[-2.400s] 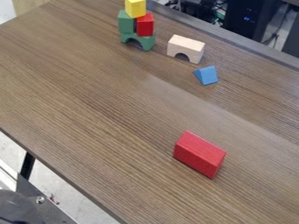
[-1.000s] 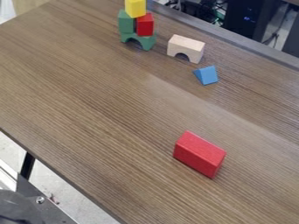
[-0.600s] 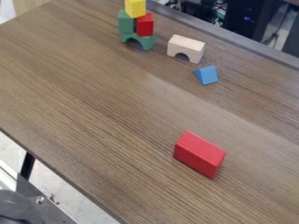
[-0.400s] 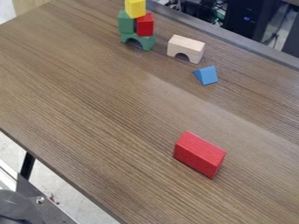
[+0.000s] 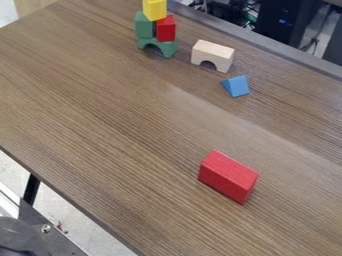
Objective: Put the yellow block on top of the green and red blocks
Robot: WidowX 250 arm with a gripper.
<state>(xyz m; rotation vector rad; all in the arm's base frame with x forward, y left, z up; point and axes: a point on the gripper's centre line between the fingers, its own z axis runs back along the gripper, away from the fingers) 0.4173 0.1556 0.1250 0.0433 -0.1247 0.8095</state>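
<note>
Overhead, in a sense, sits the yellow block (image 5: 155, 10), at the top of a small stack by the table's far edge, its upper part cut off by the top of the view. It bridges the green block (image 5: 144, 27) and the small red block (image 5: 165, 30), which stand side by side with a narrow dark gap between them, both carried by a green arch (image 5: 167, 48). As for the gripper, whether it is wide, narrow or holding anything, one cannot tell. A gray strip (image 5: 267, 42) runs along the far edge, behind the stack and a pale arch (image 5: 215, 51), whose natural wood is notched underneath by a half-round cutout. Just beside that arch lies a smooth blue wedge (image 5: 237, 86), its triangular end showing. A broad stretch of table (image 5: 120, 115) then spreads toward the large red block (image 5: 227, 176), a sharp-cornered, matte piece well apart from the rest. The tabletop is brown with fine streaked grain, and its near edge cuts a long diagonal at lower left, above a black table leg (image 5: 31, 189) and a dark metal plate (image 5: 48, 240) bearing a shiny screw (image 5: 46, 228).
</note>
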